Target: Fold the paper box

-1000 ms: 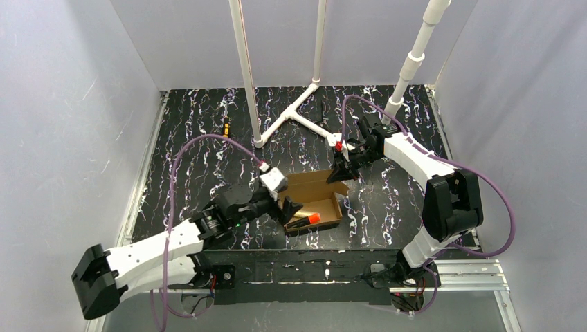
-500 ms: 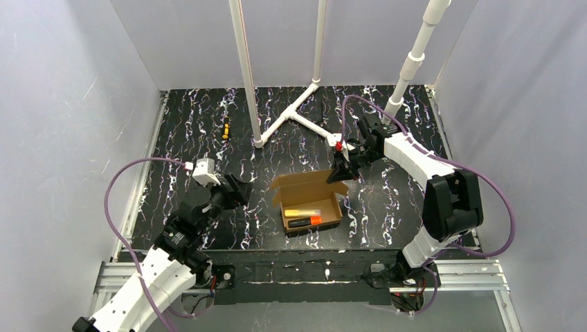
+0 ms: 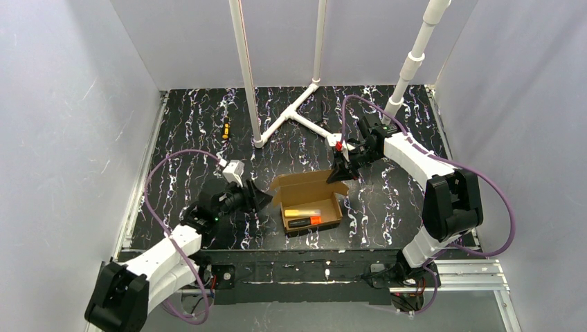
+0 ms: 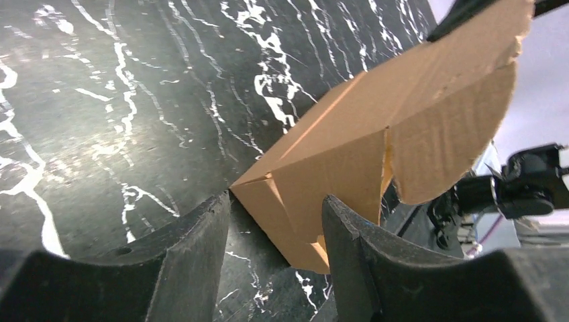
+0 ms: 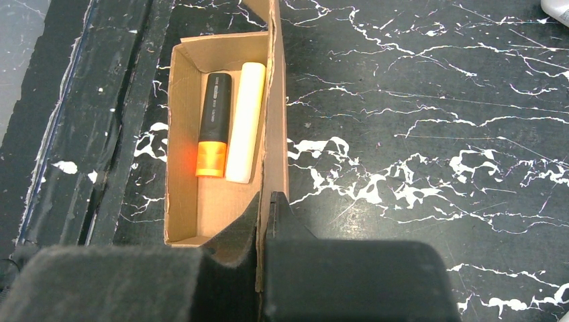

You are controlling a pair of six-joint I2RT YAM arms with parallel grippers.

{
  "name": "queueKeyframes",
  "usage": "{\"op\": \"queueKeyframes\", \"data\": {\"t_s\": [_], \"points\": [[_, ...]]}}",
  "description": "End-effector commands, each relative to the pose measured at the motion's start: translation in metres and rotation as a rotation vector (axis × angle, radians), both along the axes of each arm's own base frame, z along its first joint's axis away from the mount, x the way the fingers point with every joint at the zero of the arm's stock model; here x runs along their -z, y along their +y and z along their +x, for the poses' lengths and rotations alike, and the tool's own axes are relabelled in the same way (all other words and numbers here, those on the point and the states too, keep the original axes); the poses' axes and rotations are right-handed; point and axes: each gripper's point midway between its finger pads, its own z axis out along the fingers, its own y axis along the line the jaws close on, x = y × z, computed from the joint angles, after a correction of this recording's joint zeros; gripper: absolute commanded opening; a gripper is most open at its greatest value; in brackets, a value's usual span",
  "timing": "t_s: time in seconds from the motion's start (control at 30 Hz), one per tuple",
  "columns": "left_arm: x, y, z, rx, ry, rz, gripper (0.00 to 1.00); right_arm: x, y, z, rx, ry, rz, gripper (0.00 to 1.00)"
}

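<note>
Marbled black table [image 3: 194, 138] holds the paper box [image 3: 313, 207], walls up, lid [image 3: 304, 181] unclosed; my right gripper [image 3: 340, 171] clamps that lid at one o'clock, left gripper [image 3: 260, 197] half-open, empty, at nine.

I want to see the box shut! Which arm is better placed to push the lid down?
Right, probably: the right claw pinches the raised lid of the paper box. The left claw is open beside the box.

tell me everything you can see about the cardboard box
The paper box is plain brown corrugated cardboard: an open shallow tray, lid flap raised, on the black marbled table. A black-and-orange marker and a pale yellow stick lie side by side inside. The right gripper pinches the lid's edge; the open left gripper sits by one corner.
</note>
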Motion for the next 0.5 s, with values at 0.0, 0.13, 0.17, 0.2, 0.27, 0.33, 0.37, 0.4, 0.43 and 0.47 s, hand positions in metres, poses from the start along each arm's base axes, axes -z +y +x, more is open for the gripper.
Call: {"op": "queueKeyframes", "data": {"t_s": [0.0, 0.13, 0.17, 0.2, 0.27, 0.33, 0.37, 0.4, 0.43, 0.47], "points": [[-0.037, -0.027, -0.005, 0.187, -0.124, -0.098, 0.52, 0.014, -0.002, -0.013, -0.018, 0.066, -0.037, 0.01], [-0.034, -0.034, -0.004, 0.23, -0.114, -0.11, 0.53, 0.015, 0.0, -0.014, -0.026, 0.066, -0.038, 0.01], [-0.033, -0.035, -0.003, 0.233, -0.107, -0.11, 0.54, 0.015, 0.0, -0.014, -0.027, 0.065, -0.038, 0.01], [-0.031, -0.035, -0.002, 0.229, -0.104, -0.108, 0.54, 0.015, 0.0, -0.015, -0.028, 0.066, -0.039, 0.01], [-0.025, -0.035, 0.002, 0.22, -0.092, -0.098, 0.54, 0.016, 0.001, -0.015, -0.029, 0.069, -0.038, 0.01], [-0.022, -0.035, 0.005, 0.207, -0.088, -0.093, 0.54, 0.015, 0.001, -0.016, -0.032, 0.072, -0.037, 0.01], [-0.021, -0.035, 0.007, 0.203, -0.088, -0.091, 0.54, 0.015, 0.002, -0.016, -0.032, 0.072, -0.035, 0.01], [-0.021, -0.036, 0.009, 0.198, -0.093, -0.091, 0.54, 0.016, 0.002, -0.016, -0.033, 0.075, -0.036, 0.01], [-0.02, -0.035, 0.01, 0.192, -0.097, -0.09, 0.53, 0.016, 0.002, -0.017, -0.033, 0.076, -0.036, 0.01], [-0.02, -0.036, 0.011, 0.193, -0.107, -0.092, 0.53, 0.016, 0.002, -0.017, -0.034, 0.076, -0.036, 0.01]]}}
